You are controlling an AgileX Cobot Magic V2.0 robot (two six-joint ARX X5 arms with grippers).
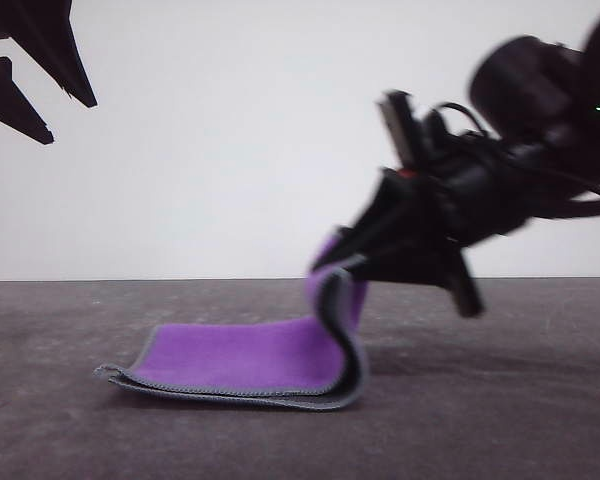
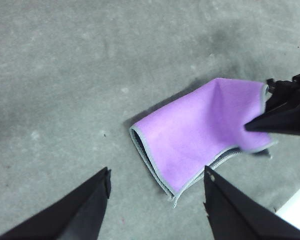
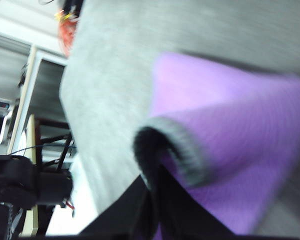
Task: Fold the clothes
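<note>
cloth (image 1: pixel 245 357): bright purple face, grey stitched edging | bench (image 1: pixel 500 420): mottled dark grey | right end effector (image 1: pixel 330 262): black | wall (image 1: pixel 230 140): white

Right wrist view is smeared all over: cloth (image 3: pixel 225 150) edging and the surface (image 3: pixel 110 100) have no sharp detail, and the right tool (image 3: pixel 152 210) is cut off at the frame bottom, its fingertips buried in the fold, so the exact pinch point is unclear. Background clutter at that view's edge is soft but can partly be made out. In the front view the left tool (image 1: pixel 45 95) is cropped by the top-left corner, only dark finger tips visible. Right arm body runs off the right edge. The cloth's (image 1: pixel 250 365) dark face is mostly hidden underneath. In the left wrist view the left tool's (image 2: pixel 157 200) fingers are cut by the bottom edge, and the cloth (image 2: pixel 200 130) corner sits behind the right tool (image 2: pixel 277 117).
</note>
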